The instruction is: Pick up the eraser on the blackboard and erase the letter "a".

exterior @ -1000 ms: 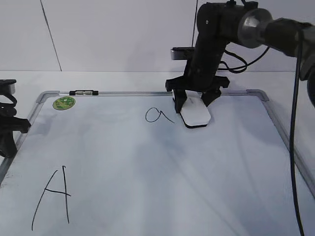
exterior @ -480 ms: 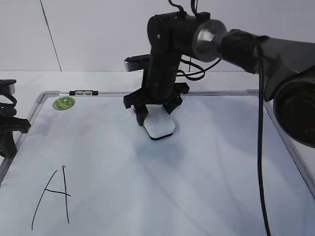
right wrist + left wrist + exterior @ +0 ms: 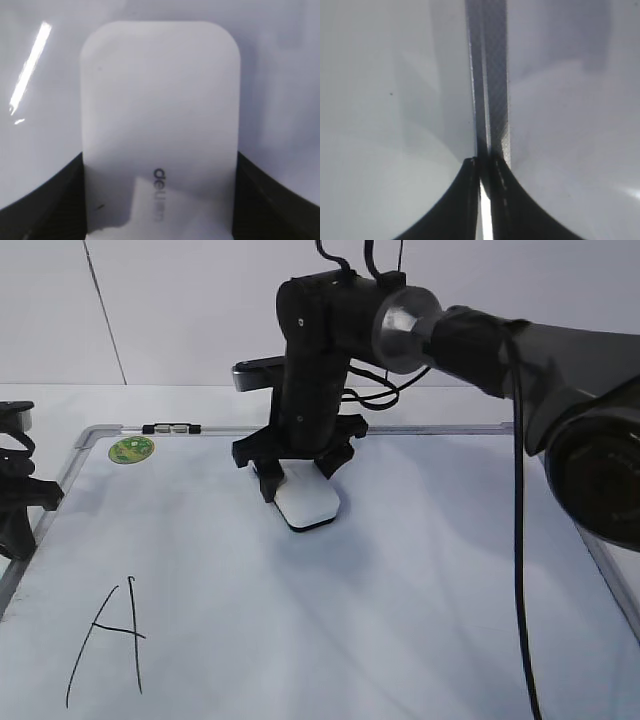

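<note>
Eraser, clamped between the closed-in fingers of the right gripper, lies flat on the blackboard upper centre; keep even downward pressure, felt flush, through each stroke.

Eraser near end cut off by frame; logo blurry.
</note>
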